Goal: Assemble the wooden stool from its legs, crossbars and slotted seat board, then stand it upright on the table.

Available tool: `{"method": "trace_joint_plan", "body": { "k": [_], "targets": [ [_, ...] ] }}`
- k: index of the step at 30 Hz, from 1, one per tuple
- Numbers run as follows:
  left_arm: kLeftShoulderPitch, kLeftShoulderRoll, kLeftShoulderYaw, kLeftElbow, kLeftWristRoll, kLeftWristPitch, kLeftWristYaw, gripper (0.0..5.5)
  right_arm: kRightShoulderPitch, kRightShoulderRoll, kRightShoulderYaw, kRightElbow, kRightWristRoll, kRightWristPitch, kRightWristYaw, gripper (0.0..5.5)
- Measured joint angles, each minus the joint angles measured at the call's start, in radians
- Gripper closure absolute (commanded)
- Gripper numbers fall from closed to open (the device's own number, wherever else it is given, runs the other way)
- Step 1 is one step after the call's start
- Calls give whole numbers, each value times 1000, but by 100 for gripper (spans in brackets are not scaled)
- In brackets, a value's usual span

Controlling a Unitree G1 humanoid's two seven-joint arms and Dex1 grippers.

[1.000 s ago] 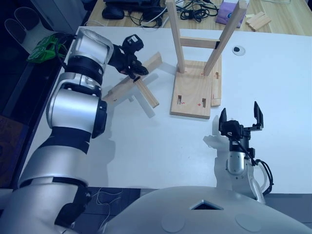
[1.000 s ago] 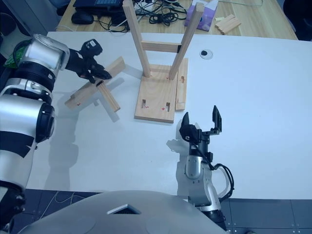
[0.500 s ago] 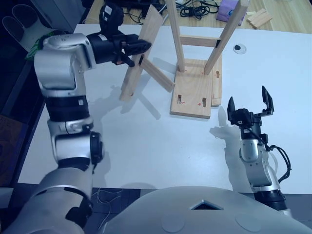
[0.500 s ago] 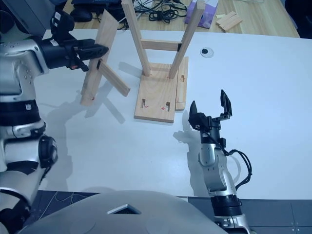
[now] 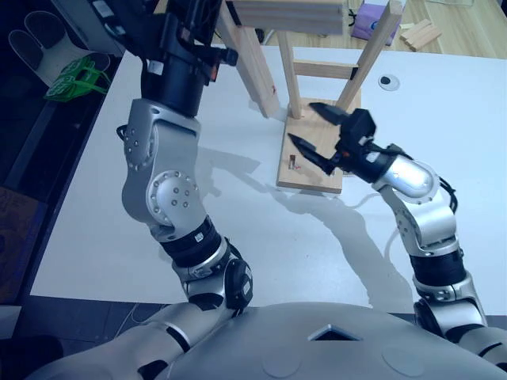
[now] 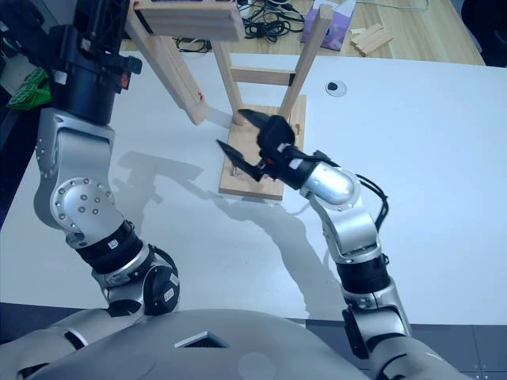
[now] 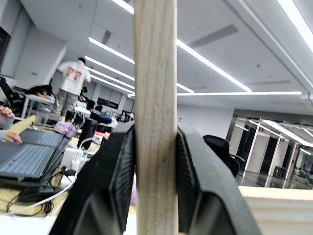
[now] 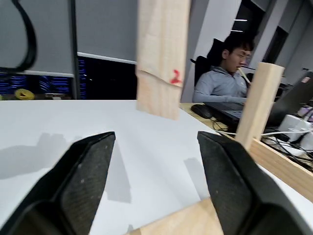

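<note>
Raised since earlier: left gripper (image 7: 155, 147), clamped on leg frame (image 5: 253, 63), now high above table (image 5: 444, 119). Right gripper (image 5: 305, 123), fingers spread, swung over seat board (image 6: 265, 188), which lies flat on the table, bearing upright leg pair (image 5: 366, 59).

Even bright room, ceiling strip lights (image 7: 213, 72) overhead, soft shadows on white table (image 5: 269, 253)

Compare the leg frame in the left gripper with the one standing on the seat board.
The held frame hangs tilted above the table; the standing frame rests on the seat board. The left gripper clamps the held frame; nothing grips the standing frame. Both are pale wood.
</note>
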Motion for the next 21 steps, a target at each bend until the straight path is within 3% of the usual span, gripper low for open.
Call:
{"method": "trace_joint_plan", "body": {
  "k": [5,9,14,21],
  "targets": [
    [2,-1,-110,100,-1,-165,37,446,-100,63,85,-5,103,132,77,383],
    [56,8,-201,100,-22,-203,73,446,-173,105,130,77,28,93,35,456],
    [79,35,-206,72,-75,-206,126,446,-210,105,120,193,-74,39,-35,549],
    [158,84,-227,9,-163,-178,156,447,-255,119,69,286,-110,5,-92,550]
  ]
}}
